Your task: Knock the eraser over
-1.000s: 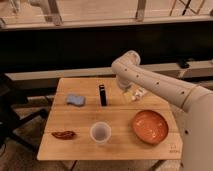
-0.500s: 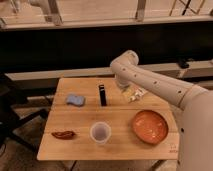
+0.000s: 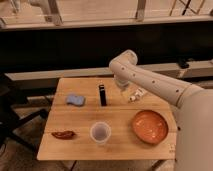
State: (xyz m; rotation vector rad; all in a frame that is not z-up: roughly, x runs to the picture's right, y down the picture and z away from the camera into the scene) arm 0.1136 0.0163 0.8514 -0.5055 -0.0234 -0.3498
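Note:
The eraser point(image 3: 102, 95) is a slim black block standing upright on the wooden table point(image 3: 75, 135), at the back middle. My gripper point(image 3: 133, 95) hangs at the end of the white arm point(image 3: 150, 80), low over the table to the right of the eraser and apart from it. Nothing shows in it.
A flat light-blue pad point(image 3: 75, 100) lies left of the eraser. A clear cup point(image 3: 100, 133) stands at the front middle. An orange bowl point(image 3: 149, 126) sits at the right and a dark red object point(image 3: 63, 134) at the front left. A dark chair point(image 3: 12, 120) stands left of the table.
The arm has shifted only slightly near the eraser's right side. The eraser still stands upright in the same spot.

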